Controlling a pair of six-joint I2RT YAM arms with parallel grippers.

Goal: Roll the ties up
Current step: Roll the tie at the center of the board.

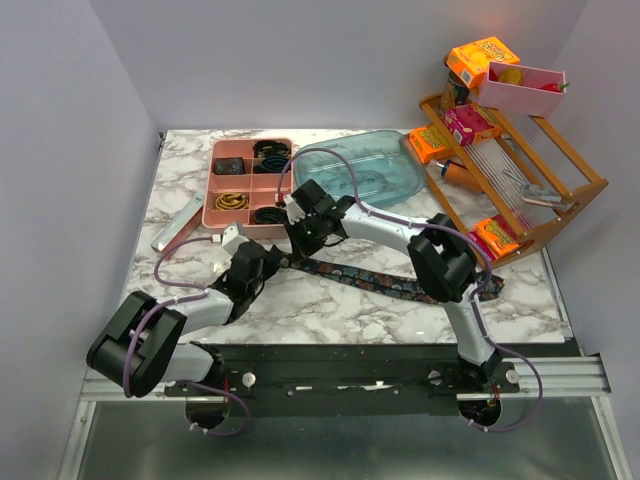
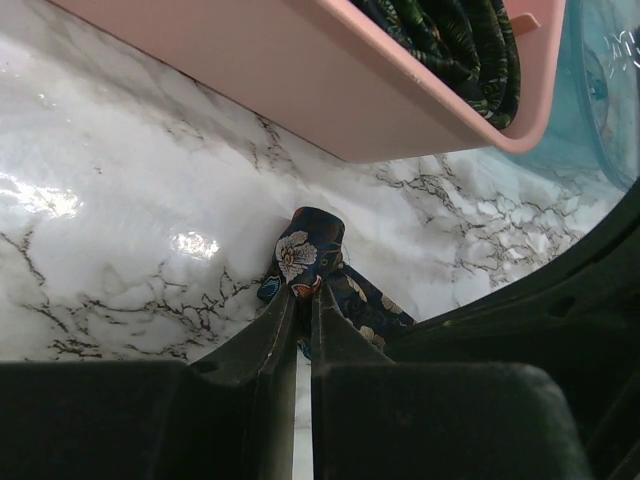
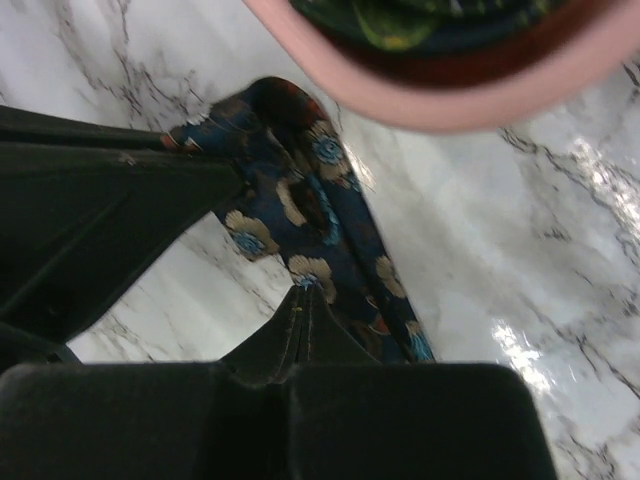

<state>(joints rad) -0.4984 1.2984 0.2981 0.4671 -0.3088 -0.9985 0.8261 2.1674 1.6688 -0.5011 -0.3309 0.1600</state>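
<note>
Left hand [image 2: 303,295] is clamped on the curled end of the dark navy floral-print fabric necktie [image 2: 308,248], which lies on the glossy white marble bench [image 2: 120,200]. Just beyond it I see the smooth wall of the pink plastic compartment tray [image 2: 330,90]. Right hand [image 3: 303,290] is closed, its tips against the same necktie.

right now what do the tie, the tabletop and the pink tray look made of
The tie: soft printed fabric, folds limply. The tabletop: glossy marble-look surface, bright glare; possibly laminate. The pink tray: probably plastic, smooth moulded wall.
</note>
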